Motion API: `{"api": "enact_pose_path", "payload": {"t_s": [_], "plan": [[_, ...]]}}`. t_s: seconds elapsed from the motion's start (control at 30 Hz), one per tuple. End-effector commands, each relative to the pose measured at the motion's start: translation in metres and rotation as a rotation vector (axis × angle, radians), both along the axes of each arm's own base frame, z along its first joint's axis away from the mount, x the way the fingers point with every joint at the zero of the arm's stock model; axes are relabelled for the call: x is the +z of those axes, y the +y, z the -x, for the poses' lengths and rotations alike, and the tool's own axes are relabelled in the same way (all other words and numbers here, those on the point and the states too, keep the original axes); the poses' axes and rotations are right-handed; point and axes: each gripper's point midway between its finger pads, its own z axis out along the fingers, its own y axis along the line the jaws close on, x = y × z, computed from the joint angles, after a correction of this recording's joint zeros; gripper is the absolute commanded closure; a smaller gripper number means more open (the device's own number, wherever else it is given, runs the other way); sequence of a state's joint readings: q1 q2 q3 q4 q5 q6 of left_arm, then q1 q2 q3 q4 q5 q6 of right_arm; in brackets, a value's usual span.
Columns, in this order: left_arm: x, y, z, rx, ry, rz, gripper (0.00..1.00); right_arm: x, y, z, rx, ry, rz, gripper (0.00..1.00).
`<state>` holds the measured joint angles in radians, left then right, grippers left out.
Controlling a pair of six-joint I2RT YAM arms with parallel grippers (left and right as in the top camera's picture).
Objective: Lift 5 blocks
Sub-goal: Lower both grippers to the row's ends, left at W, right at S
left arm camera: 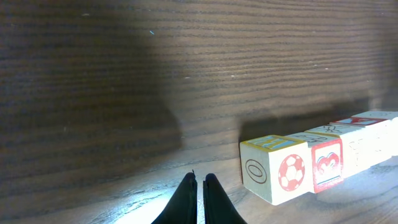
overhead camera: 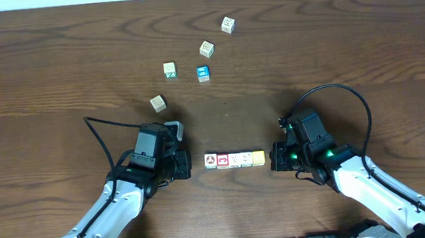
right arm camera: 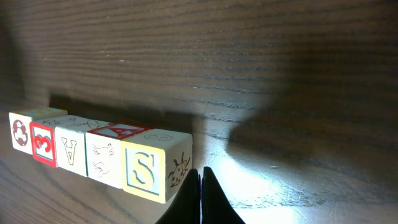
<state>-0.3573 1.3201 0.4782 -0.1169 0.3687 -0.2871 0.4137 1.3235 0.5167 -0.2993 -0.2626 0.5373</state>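
Five-block row: five small wooden picture and letter cubes [overhead camera: 234, 160] sit edge to edge in one straight line on the dark wood-grain desk [overhead camera: 345, 36], directly between the two grippers.
Done: by how it lies, the row looks gathered and squared up, ready to be pinched from both ends.
Left to do: the lift itself; every cube rests on the desk.
Left gripper [left arm camera: 199, 190]: fingers together, empty, low over the desk, with the row's white end just beside it across a small gap.
Right gripper [right arm camera: 202, 182]: fingers together, empty, its tip just beside the yellow-topped end cube [right arm camera: 152, 165]; I cannot tell whether they touch.
Look of the blocks: pale faces, a red-framed 3, the letters A and S, a ball picture, small animal drawings.
Spares: a blue-faced cube [overhead camera: 203, 74] and pale loose cubes [overhead camera: 206, 49] lie well beyond both grippers.
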Motion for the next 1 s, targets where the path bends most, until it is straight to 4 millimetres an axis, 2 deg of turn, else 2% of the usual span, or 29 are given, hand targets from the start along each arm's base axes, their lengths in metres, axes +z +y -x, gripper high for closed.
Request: {"api": "enact_pose_path", "payload": {"t_s": [0.0, 0.17, 0.33, 0.77, 0.97], "plan": [[0.0, -0.005, 0.003, -0.032, 0.003, 0.013, 0.93, -0.008, 0.003, 0.006, 0.017, 0.033, 0.007, 0.99], [0.0, -0.01, 0.006, -0.054, 0.001, 0.014, 0.93, -0.014, 0.009, 0.007, 0.039, 0.04, 0.009, 0.99], [0.001, -0.018, 0.008, -0.081, -0.01, 0.018, 0.93, -0.012, 0.022, 0.008, 0.066, 0.021, -0.007, 0.99], [0.001, -0.019, 0.009, -0.086, -0.009, 0.019, 0.93, -0.012, 0.022, 0.008, 0.061, 0.014, 0.005, 0.99], [-0.01, -0.018, 0.012, -0.086, 0.026, 0.004, 0.93, -0.012, 0.022, 0.008, 0.061, 0.015, 0.005, 0.99]]}}
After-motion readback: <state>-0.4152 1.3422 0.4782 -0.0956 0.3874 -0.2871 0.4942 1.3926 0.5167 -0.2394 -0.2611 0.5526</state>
